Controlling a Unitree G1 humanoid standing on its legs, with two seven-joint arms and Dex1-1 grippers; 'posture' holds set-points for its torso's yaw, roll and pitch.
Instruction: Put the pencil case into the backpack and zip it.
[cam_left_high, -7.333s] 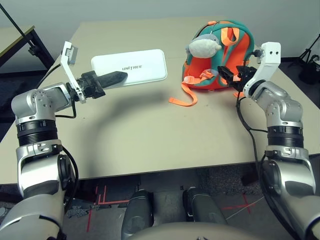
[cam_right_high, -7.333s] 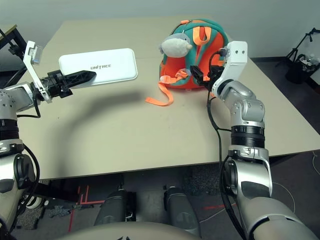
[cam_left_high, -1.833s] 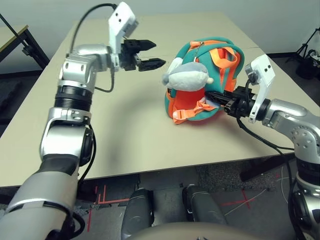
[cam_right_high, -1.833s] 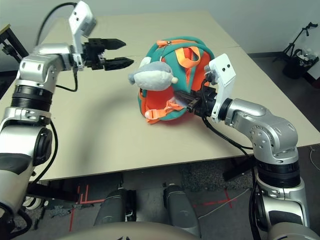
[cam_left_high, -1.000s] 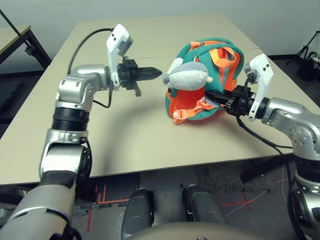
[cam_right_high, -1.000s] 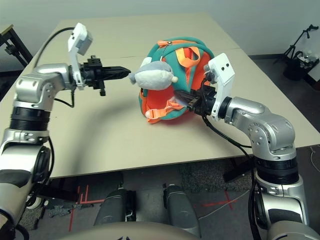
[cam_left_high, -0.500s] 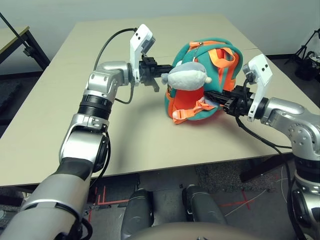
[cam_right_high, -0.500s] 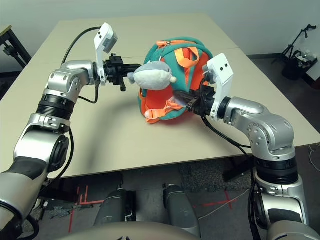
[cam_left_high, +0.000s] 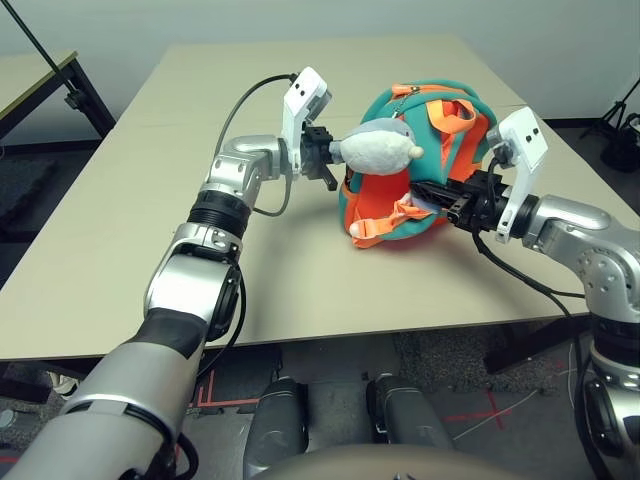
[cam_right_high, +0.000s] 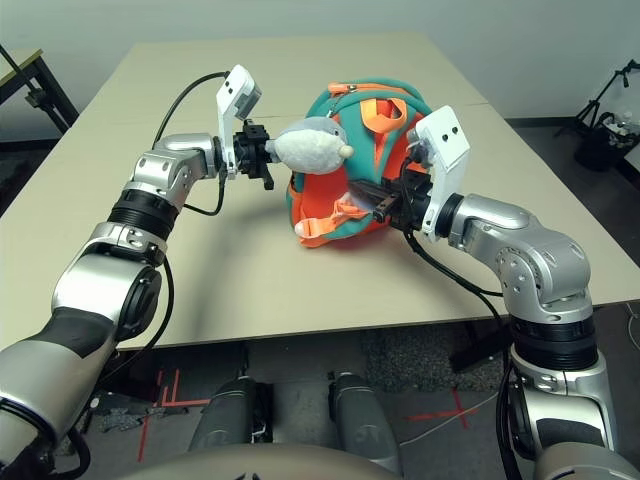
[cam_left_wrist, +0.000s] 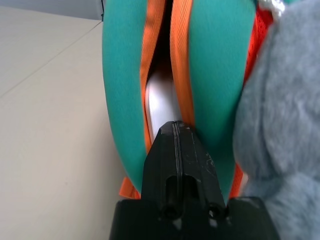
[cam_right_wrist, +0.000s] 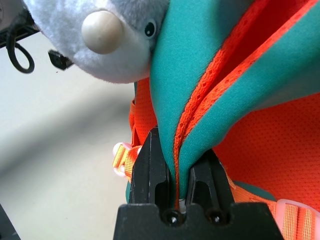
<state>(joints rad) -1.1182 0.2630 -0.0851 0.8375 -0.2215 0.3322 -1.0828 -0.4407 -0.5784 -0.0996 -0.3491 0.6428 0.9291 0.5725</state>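
Right gripper (cam_right_wrist: 176, 197) clamps the backpack (cam_left_high: 455, 175); left gripper (cam_left_wrist: 175, 131), closed, may jam the case (cam_left_wrist: 161, 102), apparently protruding.

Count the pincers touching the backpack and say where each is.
2. The left pincer, shut, noses into the backpack's open zipper slit behind the plush shark, where the white pencil case shows. The right pincer is clamped on the teal edge on the opposite side.

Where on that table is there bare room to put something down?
The table is bare to the left of the left arm, behind the backpack and along the near edge. It is crowded at the backpack, with the left gripper and right gripper against it.
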